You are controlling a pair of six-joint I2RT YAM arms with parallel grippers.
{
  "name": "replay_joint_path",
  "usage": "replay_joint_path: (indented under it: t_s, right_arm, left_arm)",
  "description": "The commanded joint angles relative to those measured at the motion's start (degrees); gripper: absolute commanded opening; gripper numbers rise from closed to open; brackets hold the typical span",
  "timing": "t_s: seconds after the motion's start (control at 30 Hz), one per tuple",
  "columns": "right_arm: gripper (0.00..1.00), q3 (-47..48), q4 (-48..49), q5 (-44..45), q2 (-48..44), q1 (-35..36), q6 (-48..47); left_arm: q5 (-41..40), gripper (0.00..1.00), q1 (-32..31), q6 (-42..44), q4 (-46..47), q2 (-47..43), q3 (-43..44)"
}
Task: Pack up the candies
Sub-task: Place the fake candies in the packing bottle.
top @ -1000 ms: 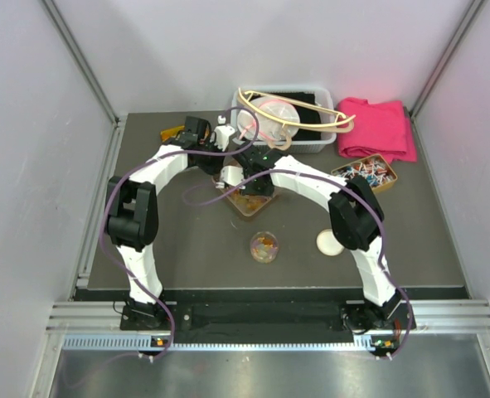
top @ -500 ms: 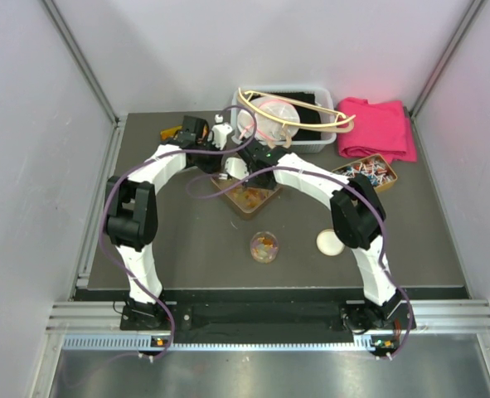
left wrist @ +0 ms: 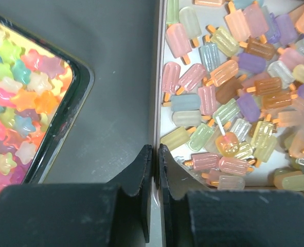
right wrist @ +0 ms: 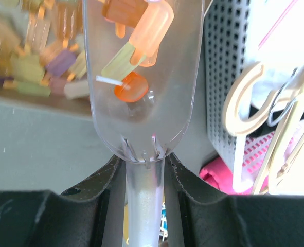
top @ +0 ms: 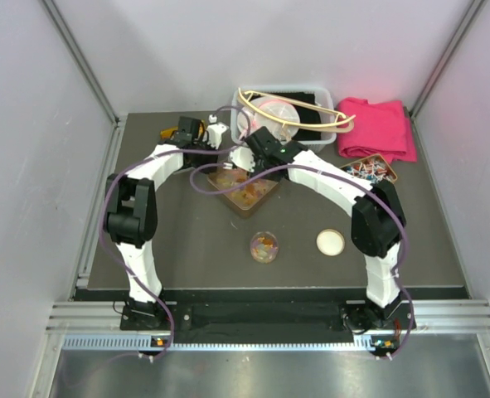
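The left claw (left wrist: pixel 155 154) is pinched nearly shut on the thin upright wall of a tray (left wrist: pixel 157 77). The tray is full of the candies (left wrist: pixel 229 77), small translucent ice-lolly shapes in pink, orange, yellow and purple. Beside it on the dark worktop (left wrist: pixel 115 77) lies a second tray (left wrist: pixel 87 77) of star-shaped gummies (left wrist: pixel 18 103). The right claw (right wrist: pixel 145 170) clamps the handle of a clear scoop (right wrist: pixel 141 118) carrying a few candies, with the candy tray just behind it. Nearer the arms stand a small cup (top: pixel 264 246) holding candies and a round lid (top: pixel 330 241).
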Motion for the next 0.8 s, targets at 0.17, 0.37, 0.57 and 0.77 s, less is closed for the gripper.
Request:
replay_joint_path:
  t_s: [0.17,0.37,0.57,0.77]
  right_arm:
    - [0.0,-9.89,2.4,-1.75,-10.49,-0.69,-1.49]
    - [0.0,-14.72,-1.02,-3.69,-17.86,-0.78,-2.63]
    - [0.0,-18.85,-9.01,-7.56,-25.87,-0.43,-5.97]
    - [0.0,-23.07,-16.67,-9.58,-33.52,0.8,-7.82]
  left_arm:
    - [2.95,0.32,1.94,-3.12,5.57,2.34,2.57]
    - [4.35,0.49,3.17,-4.7,6.0,4.18,4.33]
    - [7.96,0.83,4.93,-7.77,5.48,5.94,7.67]
    - [12.96,0.99,6.43,-8.13,3.29,5.24,9.96]
